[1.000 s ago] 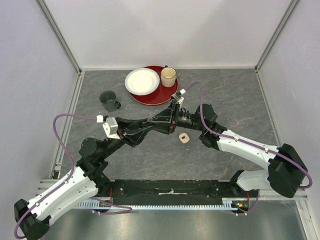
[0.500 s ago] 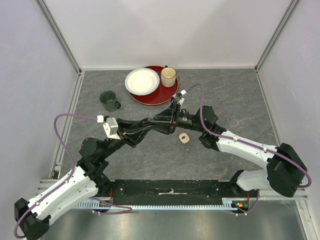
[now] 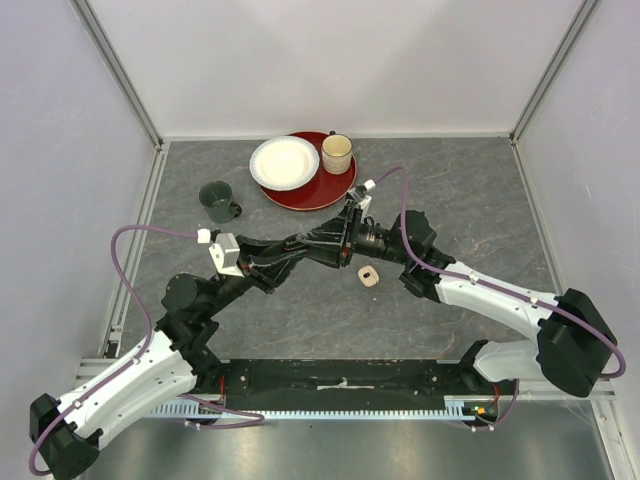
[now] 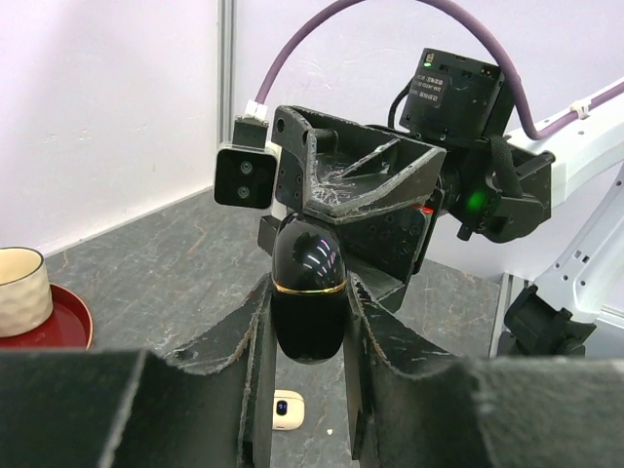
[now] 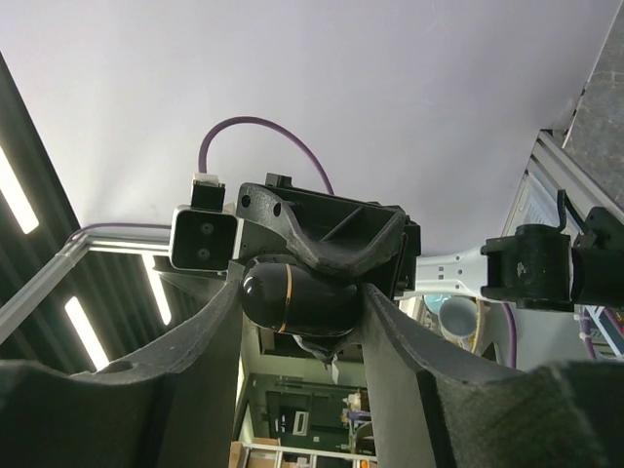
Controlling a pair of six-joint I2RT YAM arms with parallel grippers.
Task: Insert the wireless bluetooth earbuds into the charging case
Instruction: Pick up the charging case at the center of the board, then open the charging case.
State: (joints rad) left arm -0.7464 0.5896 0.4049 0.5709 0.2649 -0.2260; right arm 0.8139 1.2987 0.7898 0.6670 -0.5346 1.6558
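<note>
1. Since a second ago: left arm [image 3: 150, 370] has crept slightly rightward at the wrist. The beige pebble-shaped piece [image 3: 369, 276] lies where it did.
2. Surface: grey stone-patterned table [image 3: 460, 200], pale walls [image 3: 330, 60] on three sides, aluminium posts [image 3: 120, 75] in the far corners.
3. Pose: both arms reach inward and meet nose to nose above mid-table, the right arm [image 3: 500, 295] coming in from the right.
4. Black glossy charging case [image 4: 307, 258] with a gold band sits in the air between them. Left gripper [image 4: 308, 312] is clamped on its lower half, fingers pressing both sides. Right gripper [image 5: 302, 292] is clenched on the other end.
5. No earbud can be made out; whether the beige piece is a case or a bud, cannot tell. It rests on the table just nearside of the joined grippers, apart from them.
6. Far side: red tray [image 3: 320, 190] carrying a white plate [image 3: 284, 162] and a cream cup [image 3: 337, 153]. Dark green mug [image 3: 217, 200] stands on the table to its left.
7. From above, the gripper bodies hide the black case.
</note>
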